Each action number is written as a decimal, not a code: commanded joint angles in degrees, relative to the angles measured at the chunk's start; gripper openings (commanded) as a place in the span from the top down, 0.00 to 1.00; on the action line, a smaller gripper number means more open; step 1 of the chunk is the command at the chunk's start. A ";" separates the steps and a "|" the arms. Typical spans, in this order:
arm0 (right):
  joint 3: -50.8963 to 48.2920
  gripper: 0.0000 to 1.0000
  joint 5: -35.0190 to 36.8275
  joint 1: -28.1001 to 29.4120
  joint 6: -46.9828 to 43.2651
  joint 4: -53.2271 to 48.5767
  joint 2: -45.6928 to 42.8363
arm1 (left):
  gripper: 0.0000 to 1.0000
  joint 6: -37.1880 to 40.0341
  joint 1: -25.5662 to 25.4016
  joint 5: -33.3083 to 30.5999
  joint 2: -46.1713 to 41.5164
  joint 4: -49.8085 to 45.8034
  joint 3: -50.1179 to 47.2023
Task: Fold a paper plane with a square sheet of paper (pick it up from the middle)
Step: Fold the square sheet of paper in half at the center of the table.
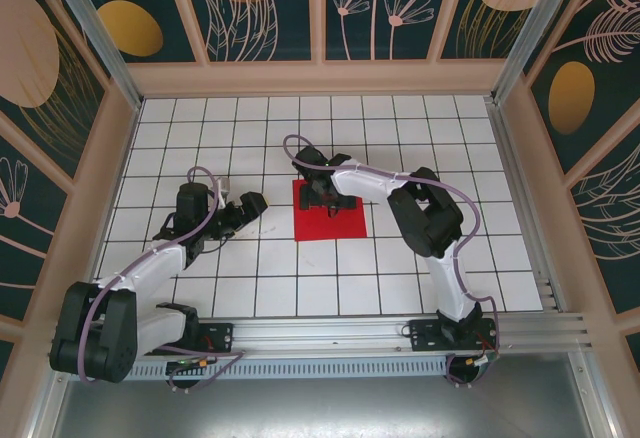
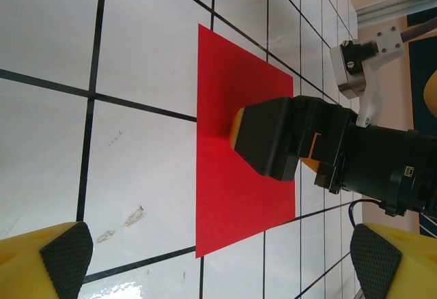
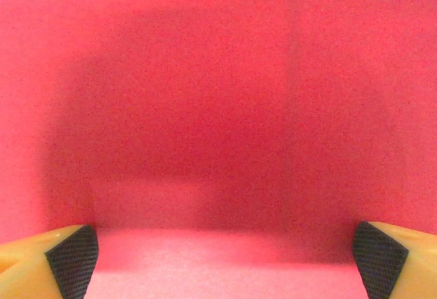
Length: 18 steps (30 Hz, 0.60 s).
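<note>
I see red paper sheet (image 1: 342, 226) flat on table (image 1: 400, 278). Right fingers (image 1: 325, 201) spread wide, empty, low over sheet's middle; contact unclear. Left fingers (image 1: 248, 208) also wide open, empty, left of sheet, apart from it.

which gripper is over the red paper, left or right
The right gripper, open, is over the middle of the square sheet of paper. The left gripper, also open, sits off to the side over the white table.
</note>
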 commanded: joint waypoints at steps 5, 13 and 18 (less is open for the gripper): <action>-5.14 0.04 -4.88 -0.07 -0.19 0.63 3.80 | 0.01 1.65 -0.29 0.06 1.13 -0.05 2.09; -4.51 0.06 -3.02 -0.08 -0.08 -0.58 4.11 | 0.01 2.15 -0.35 -0.11 1.05 -0.83 2.23; -4.21 0.07 -2.99 -0.06 0.04 -0.68 4.33 | 0.01 2.14 -0.33 -0.28 0.88 -0.92 2.23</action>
